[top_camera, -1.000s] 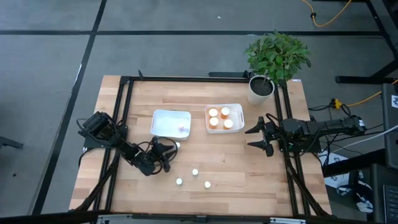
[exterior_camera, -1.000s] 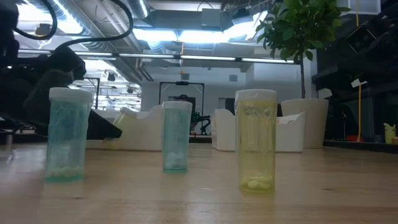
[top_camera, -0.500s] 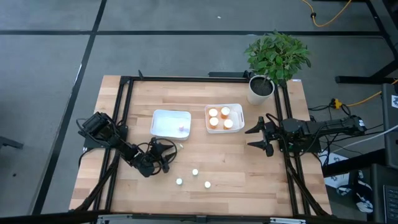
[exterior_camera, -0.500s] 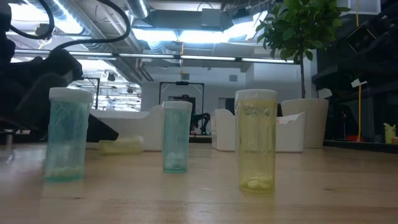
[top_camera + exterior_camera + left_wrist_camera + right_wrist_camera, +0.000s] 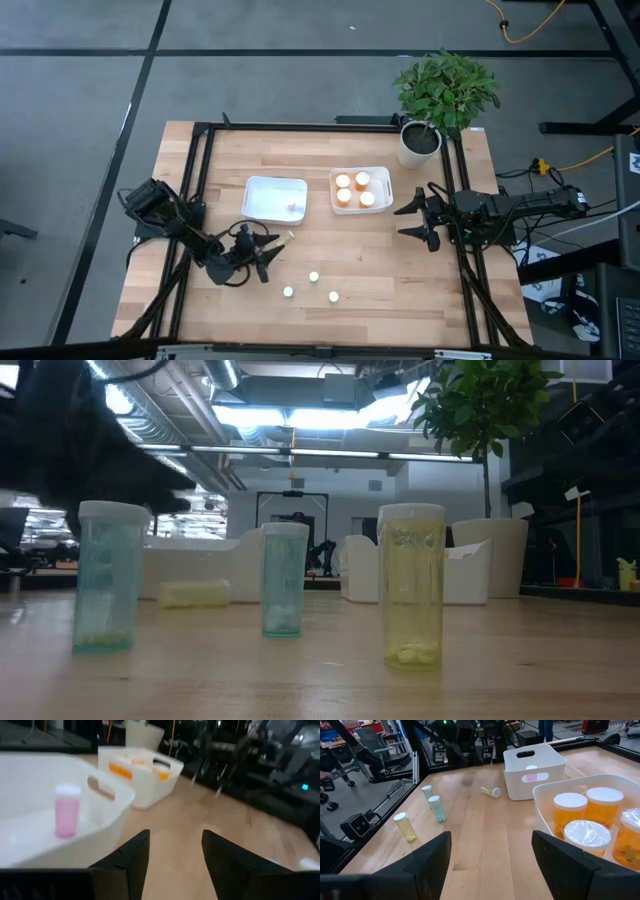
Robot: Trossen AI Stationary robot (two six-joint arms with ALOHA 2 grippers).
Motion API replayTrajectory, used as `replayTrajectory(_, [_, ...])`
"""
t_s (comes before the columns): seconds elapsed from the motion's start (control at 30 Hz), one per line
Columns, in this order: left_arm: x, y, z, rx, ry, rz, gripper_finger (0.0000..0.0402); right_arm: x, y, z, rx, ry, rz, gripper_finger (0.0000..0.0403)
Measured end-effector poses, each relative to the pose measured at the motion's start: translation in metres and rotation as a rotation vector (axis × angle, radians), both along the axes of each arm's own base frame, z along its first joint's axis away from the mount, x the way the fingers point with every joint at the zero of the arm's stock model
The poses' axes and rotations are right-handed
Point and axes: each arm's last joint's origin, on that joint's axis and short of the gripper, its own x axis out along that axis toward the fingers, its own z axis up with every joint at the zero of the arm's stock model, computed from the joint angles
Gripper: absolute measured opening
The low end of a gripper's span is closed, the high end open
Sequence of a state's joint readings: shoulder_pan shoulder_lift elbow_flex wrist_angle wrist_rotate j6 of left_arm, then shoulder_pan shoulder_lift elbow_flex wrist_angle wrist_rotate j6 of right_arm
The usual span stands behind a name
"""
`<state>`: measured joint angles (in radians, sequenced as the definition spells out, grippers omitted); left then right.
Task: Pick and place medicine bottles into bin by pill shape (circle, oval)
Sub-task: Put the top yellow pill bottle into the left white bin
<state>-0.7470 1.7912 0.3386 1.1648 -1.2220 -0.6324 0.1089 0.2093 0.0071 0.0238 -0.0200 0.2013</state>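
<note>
My left claw [image 5: 262, 253] hangs open, empty, over pale wood-plank table [image 5: 380, 260]. A small bottle [image 5: 285, 238] lies toppled just beside it. Three bottles [image 5: 312, 277] stand upright nearby. Glossy white bin [image 5: 272, 186] holds one pink bottle [image 5: 67, 811]. Right claw [image 5: 412, 216] is parked open.

From above, pill shapes inside the three standing bottles [image 5: 313, 276] were too small to tell. My left hand [image 5: 70, 450] showed only as a dark blur, cut off.
</note>
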Motion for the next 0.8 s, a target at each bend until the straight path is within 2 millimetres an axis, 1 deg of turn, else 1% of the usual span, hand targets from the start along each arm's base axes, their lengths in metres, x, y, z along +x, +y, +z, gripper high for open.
replayTrajectory(0.13, [-0.001, 0.004, 0.028, 0.025, -0.043, 0.043, 0.0173, 0.0, 0.0, 0.0, 0.0, 0.0, 0.0, 0.0279])
replayTrajectory(0.3, [-0.002, 0.022, 0.078, 0.152, -0.052, 0.07, 0.0173, 0.0, 0.0, 0.0, 0.0, 0.001, 0.0, 0.0279])
replayTrajectory(0.47, [-0.007, 0.054, 0.123, 0.359, -0.046, 0.093, 0.0173, 0.0, 0.0, 0.0, 0.0, 0.0, 0.0, 0.0279])
replayTrajectory(0.63, [-0.01, 0.094, 0.151, 0.508, -0.084, 0.148, 0.0173, 0.0, 0.0, 0.0, 0.0, 0.0, 0.0, 0.0279])
replayTrajectory(0.7, [-0.007, 0.107, 0.167, 0.576, -0.123, 0.154, 0.0173, 0.0, 0.0, 0.0, 0.0, 0.0, 0.0, 0.0279])
replayTrajectory(0.8, [0.008, 0.123, 0.192, 0.696, -0.11, 0.104, 0.0173, 0.0, 0.0, 0.0, 0.0, 0.001, 0.0, 0.0279])
